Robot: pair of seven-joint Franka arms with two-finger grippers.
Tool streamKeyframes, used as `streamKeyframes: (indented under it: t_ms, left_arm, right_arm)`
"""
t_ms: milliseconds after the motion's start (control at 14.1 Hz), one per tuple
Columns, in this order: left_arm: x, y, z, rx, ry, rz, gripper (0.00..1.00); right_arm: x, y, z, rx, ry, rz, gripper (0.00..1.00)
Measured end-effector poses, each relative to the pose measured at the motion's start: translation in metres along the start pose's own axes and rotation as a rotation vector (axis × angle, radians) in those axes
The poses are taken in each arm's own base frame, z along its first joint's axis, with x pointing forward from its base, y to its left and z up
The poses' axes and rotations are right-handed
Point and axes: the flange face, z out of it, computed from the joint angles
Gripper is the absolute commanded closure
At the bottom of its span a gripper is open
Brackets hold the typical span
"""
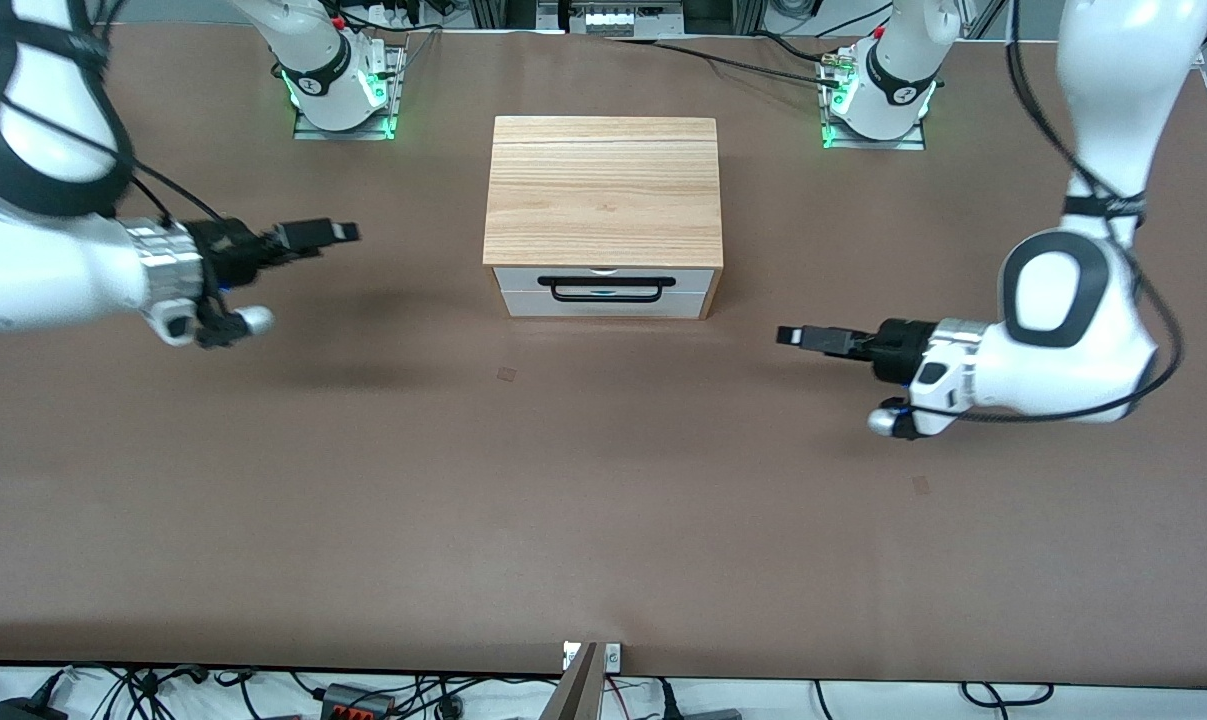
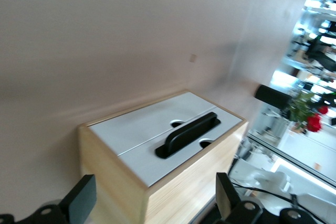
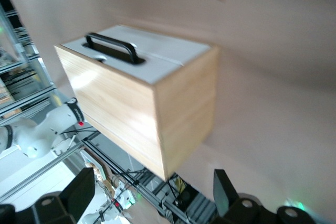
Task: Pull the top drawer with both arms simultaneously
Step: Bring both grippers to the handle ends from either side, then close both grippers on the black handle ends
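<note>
The wooden cabinet [image 1: 603, 190] sits mid-table between the two arm bases, its white front turned to the front camera, and the top drawer [image 1: 603, 279] is shut flush above a plain lower panel [image 1: 603, 303]; it looks stiff, light and likely to slide easily. Its wide black bar handle [image 1: 606, 291] has room for one grip toward each end. The left gripper [image 1: 801, 337] hovers at the cabinet's 4 o'clock, the right gripper [image 1: 338, 233] at 9 o'clock, both with fingers spread and empty.
</note>
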Motion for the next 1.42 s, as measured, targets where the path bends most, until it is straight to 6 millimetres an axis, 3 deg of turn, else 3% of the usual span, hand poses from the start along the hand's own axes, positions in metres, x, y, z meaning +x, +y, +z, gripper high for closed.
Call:
streamKeyframes:
  t_ms: [142, 284, 497, 639, 781, 1065, 1135, 1206, 1348, 1419]
  left_arm:
    - [0.014, -0.010, 0.034, -0.096, -0.034, 0.040, 0.00]
    - [0.027, -0.028, 0.061, -0.188, -0.043, 0.084, 0.00]
    - [0.038, -0.056, 0.100, -0.325, -0.044, 0.142, 0.00]
    - [0.033, -0.071, 0.130, -0.396, -0.050, 0.157, 0.00]
    - [0.025, -0.081, 0.147, -0.421, -0.060, 0.166, 0.00]
    - [0.013, -0.068, 0.177, -0.452, -0.106, 0.209, 0.00]
    - [0.009, -0.063, 0.185, -0.458, -0.119, 0.220, 0.00]
    - [0.007, -0.060, 0.191, -0.463, -0.128, 0.232, 0.00]
    - [0.003, -0.059, 0.199, -0.460, -0.132, 0.249, 0.06]
    - [0.001, -0.061, 0.205, -0.456, -0.131, 0.261, 0.08]
  right_arm:
    - [0.026, -0.009, 0.045, 0.079, 0.054, -0.068, 0.00]
    - [0.040, -0.014, 0.089, 0.193, 0.108, -0.133, 0.00]
    - [0.052, 0.003, 0.140, 0.357, 0.169, -0.209, 0.00]
    - [0.059, 0.022, 0.171, 0.480, 0.224, -0.253, 0.00]
    - [0.064, 0.040, 0.206, 0.572, 0.267, -0.266, 0.00]
    - [0.071, 0.044, 0.271, 0.678, 0.305, -0.251, 0.01]
    - [0.072, 0.042, 0.283, 0.690, 0.304, -0.245, 0.11]
    - [0.072, 0.040, 0.291, 0.693, 0.299, -0.244, 0.29]
    - [0.071, 0.040, 0.298, 0.692, 0.293, -0.246, 0.47]
    - [0.071, 0.041, 0.300, 0.691, 0.294, -0.247, 0.49]
